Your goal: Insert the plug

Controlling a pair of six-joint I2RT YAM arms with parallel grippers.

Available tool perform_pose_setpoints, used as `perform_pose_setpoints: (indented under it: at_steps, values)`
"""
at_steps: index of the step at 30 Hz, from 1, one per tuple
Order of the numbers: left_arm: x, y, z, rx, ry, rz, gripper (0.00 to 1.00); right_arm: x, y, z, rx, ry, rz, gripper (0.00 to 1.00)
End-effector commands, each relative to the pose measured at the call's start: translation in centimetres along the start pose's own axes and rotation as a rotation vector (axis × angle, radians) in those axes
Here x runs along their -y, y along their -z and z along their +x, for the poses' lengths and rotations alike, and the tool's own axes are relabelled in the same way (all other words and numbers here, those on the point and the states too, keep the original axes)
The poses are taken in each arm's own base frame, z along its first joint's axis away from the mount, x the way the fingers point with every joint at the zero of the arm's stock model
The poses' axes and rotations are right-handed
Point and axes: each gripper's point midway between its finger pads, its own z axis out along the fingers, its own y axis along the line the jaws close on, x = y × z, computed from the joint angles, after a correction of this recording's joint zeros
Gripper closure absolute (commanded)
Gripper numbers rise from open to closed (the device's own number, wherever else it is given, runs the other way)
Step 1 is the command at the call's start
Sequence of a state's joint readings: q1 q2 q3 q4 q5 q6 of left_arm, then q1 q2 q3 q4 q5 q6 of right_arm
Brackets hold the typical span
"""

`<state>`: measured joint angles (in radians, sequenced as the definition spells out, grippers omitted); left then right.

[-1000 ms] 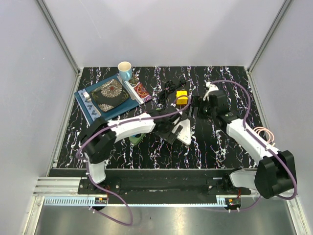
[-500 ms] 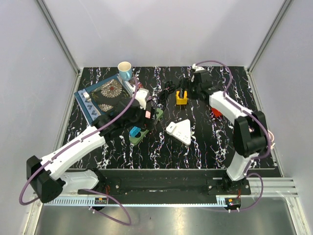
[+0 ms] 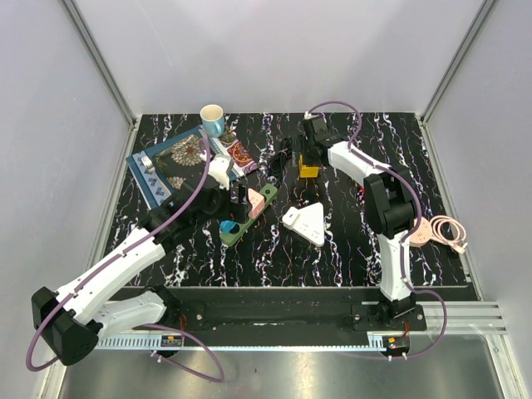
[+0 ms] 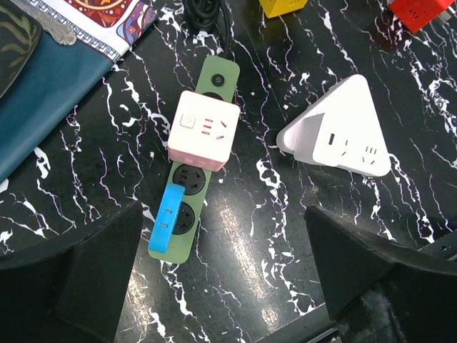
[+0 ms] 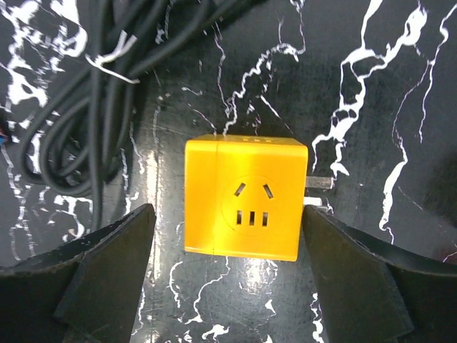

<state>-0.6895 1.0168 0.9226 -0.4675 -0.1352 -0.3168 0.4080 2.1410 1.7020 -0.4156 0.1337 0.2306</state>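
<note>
Over the last second the left arm has folded back. The left gripper [image 3: 234, 199] has withdrawn from above the white triangular adapter [image 3: 305, 223] at mid-table and now hangs over the green power strip [image 3: 249, 214], which the arm no longer covers. The right arm has swung from right of centre toward the far edge. The right gripper [image 3: 307, 156] now stands over the yellow cube adapter [image 5: 246, 196], one finger on each side, clear of it. The pink cable coil [image 3: 440, 231] is now fully exposed.

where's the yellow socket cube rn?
Top view: the yellow cube sits far centre on the table, just right of the black cable coil, straddled by the open right gripper.
</note>
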Motion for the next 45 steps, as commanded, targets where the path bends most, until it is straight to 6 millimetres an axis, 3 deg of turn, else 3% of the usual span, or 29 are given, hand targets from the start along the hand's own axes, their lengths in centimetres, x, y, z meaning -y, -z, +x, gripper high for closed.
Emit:
perform_pose_setpoints:
  at_steps: [1, 4, 7, 11, 12, 14, 15, 16, 17, 18, 19, 21, 22, 23, 25, 26, 28, 29, 31, 32, 34, 40, 45]
  values:
    - [0.3, 0.2, -2.3, 0.094, 0.002, 0.016, 0.01, -0.1, 0.0, 0.1, -0.011, -0.001, 0.041, 0.13]
    - [0.3, 0.0, -2.3, 0.097, -0.002, 0.015, 0.01, -0.1, -0.3, 0.8, -0.029, 0.003, 0.037, 0.16]
    - [0.3, 0.0, -2.5, 0.101, 0.006, 0.013, 0.01, 0.1, -0.2, 0.9, -0.034, 0.006, 0.038, 0.26]
    - [0.7, 0.0, -2.9, 0.106, 0.036, 0.027, 0.01, -0.7, 1.0, 0.4, -0.018, 0.007, -0.007, 0.58]
    - [0.8, -0.1, -2.9, 0.103, 0.041, 0.029, 0.01, -0.7, 1.3, 0.8, -0.023, 0.004, -0.013, 0.72]
    - [1.2, -0.1, -3.3, 0.107, 0.068, 0.038, 0.01, -1.3, 3.0, -0.3, 0.018, -0.006, -0.054, 0.81]
    - [1.3, -0.2, -3.5, 0.115, 0.081, 0.044, 0.01, -1.2, 3.3, 0.6, 0.007, -0.008, -0.062, 0.88]
    - [1.4, -0.2, -3.6, 0.117, 0.096, 0.047, 0.01, -1.7, 5.0, -0.7, 0.06, -0.024, -0.092, 0.9]
    - [1.6, -0.2, -3.8, 0.124, 0.125, 0.053, 0.01, -2.1, 5.8, -0.7, 0.07, -0.031, -0.123, 0.91]
    - [1.9, -0.3, -4.3, 0.141, 0.141, 0.064, 0.01, -1.9, 6.1, 0.8, 0.052, -0.034, -0.129, 0.92]
    - [2.2, -0.3, -4.5, 0.145, 0.159, 0.081, 0.01, -2.4, 8.2, -0.7, 0.116, -0.054, -0.169, 0.93]
    - [2.7, -0.4, -5.2, 0.168, 0.216, 0.101, 0.01, -2.6, 9.3, 0.5, 0.131, -0.072, -0.203, 0.94]
    - [3.0, -0.4, -5.4, 0.172, 0.231, 0.119, 0.01, -3.1, 11.6, -0.4, 0.176, -0.082, -0.251, 0.95]
    - [3.4, -0.6, -5.6, 0.176, 0.26, 0.133, 0.01, -3.2, 11.9, 1.4, 0.154, -0.082, -0.28, 0.95]
    - [4.2, -0.7, -6.5, 0.198, 0.289, 0.177, 0.01, -4.1, 14.7, 0.5, 0.228, -0.099, -0.347, 0.95]
    - [4.5, -0.9, -6.6, 0.199, 0.316, 0.192, 0.01, -4.4, 14.9, 2.0, 0.207, -0.099, -0.384, 0.95]
    - [5.6, -1.0, -7.7, 0.225, 0.357, 0.243, 0.01, -5.3, 17.5, 1.4, 0.264, -0.112, -0.46, 0.95]
    - [6.2, -1.4, -7.6, 0.214, 0.367, 0.277, 0.01, -5.4, 17.6, 2.8, 0.249, -0.115, -0.477, 0.96]
    - [7.5, -1.4, -8.6, 0.23, 0.413, 0.344, 0.01, -6.4, 20.5, 1.7, 0.338, -0.123, -0.564, 0.96]
    - [7.8, -2.1, -8.1, 0.203, 0.429, 0.35, 0.01, -6.3, 20.5, 2.7, 0.334, -0.126, -0.576, 0.96]
    - [8.6, -2.4, -9.2, 0.224, 0.46, 0.391, 0.01, -6.8, 22.7, 2.3, 0.396, -0.121, -0.629, 0.96]
    - [9.9, -3.9, -9.7, 0.213, 0.475, 0.403, 0.01, -7.0, 25.3, 3.4, 0.43, -0.115, -0.704, 0.96]
    - [11.2, -4.9, -9.2, 0.19, 0.456, 0.406, 0.01, -7.1, 26.4, 4.4, 0.445, -0.122, -0.742, 0.96]
